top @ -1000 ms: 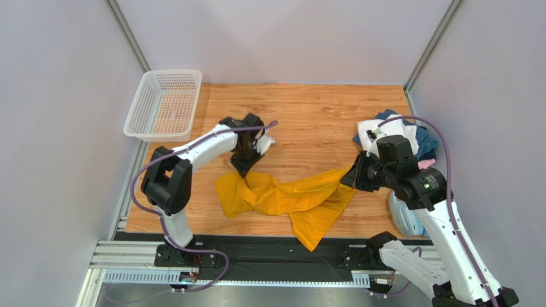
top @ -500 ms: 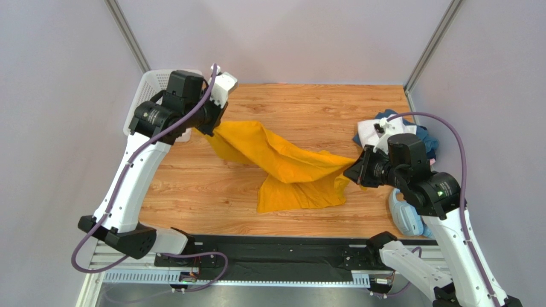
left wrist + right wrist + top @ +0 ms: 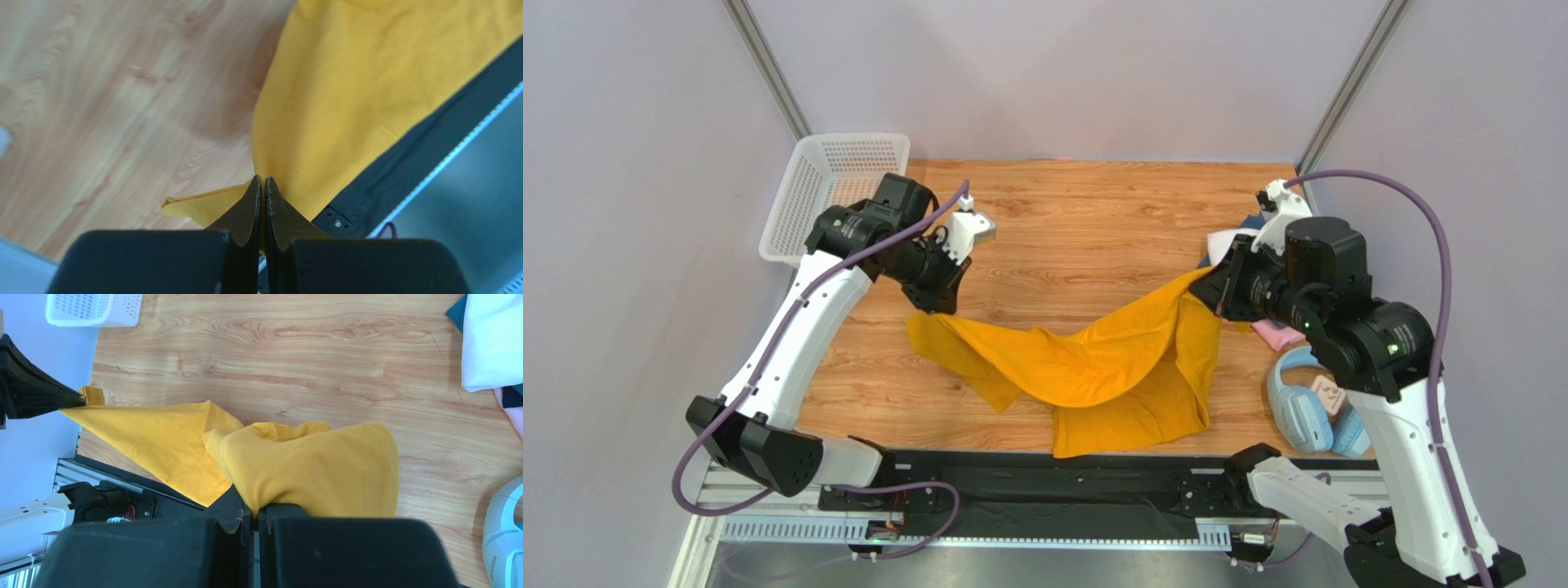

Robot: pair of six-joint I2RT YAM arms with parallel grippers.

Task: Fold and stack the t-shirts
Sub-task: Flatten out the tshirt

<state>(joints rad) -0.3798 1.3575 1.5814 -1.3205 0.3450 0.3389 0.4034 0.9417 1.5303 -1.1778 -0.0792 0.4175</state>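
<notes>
**Top view.** The left pincer is clamped on one edge of the yellow shirt, and the right pincer is clamped on the opposite edge. The cloth sags between them, and its low part rests on the table near the arms' bases. Gripping two edges well apart looks meant to spread the shirt flat before folding. The pile of other shirts sits just behind the right pincer, mostly hidden by the arm. The headphones lie on its near side. The basket stands beyond the left pincer. A small tag on the headphones is too small to read.

**Left wrist.** The jaws are pressed together, with a thin fold of yellow pinched at the tips. The rest of the shirt falls away ahead and to the right, and there is bare wood to the left. No writing shows.

**Right wrist.** The jaws are closed on a thin fold. From the tips the shirt stretches out to the left pincer, which holds a corner. A white shirt lies ahead to the right. Faint print on the headphones cannot be read.
</notes>
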